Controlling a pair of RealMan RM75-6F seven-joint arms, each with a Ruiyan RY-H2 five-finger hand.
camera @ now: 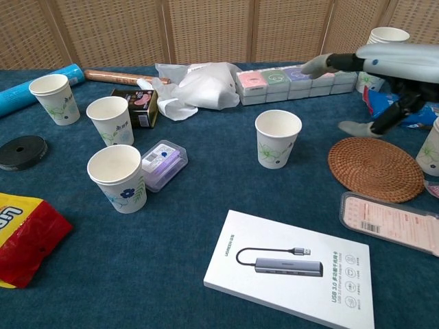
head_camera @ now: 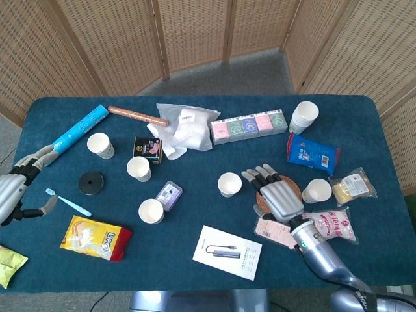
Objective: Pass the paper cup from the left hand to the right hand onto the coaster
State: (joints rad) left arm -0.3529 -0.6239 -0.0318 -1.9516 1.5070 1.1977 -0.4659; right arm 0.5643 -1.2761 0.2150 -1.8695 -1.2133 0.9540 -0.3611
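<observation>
Head view: my right hand [head_camera: 278,195] hovers spread, empty, over the coaster [head_camera: 266,203] (ready to receive), beside the paper cup [head_camera: 229,184]; left hand [head_camera: 12,194] empty, far off.

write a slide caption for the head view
Right hand open above the coaster, beside a paper cup.

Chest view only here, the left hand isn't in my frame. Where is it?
Observer: Head view shows the left hand at the far left edge of the table, near the blue toothbrush.
Operator: Holding a cup?
Observer: No, it's empty, fingers apart.
Operator: Right hand over the coaster?
Observer: From above, the right hand covers most of the coaster. It's empty, with fingers pointing toward the middle paper cup.
</observation>
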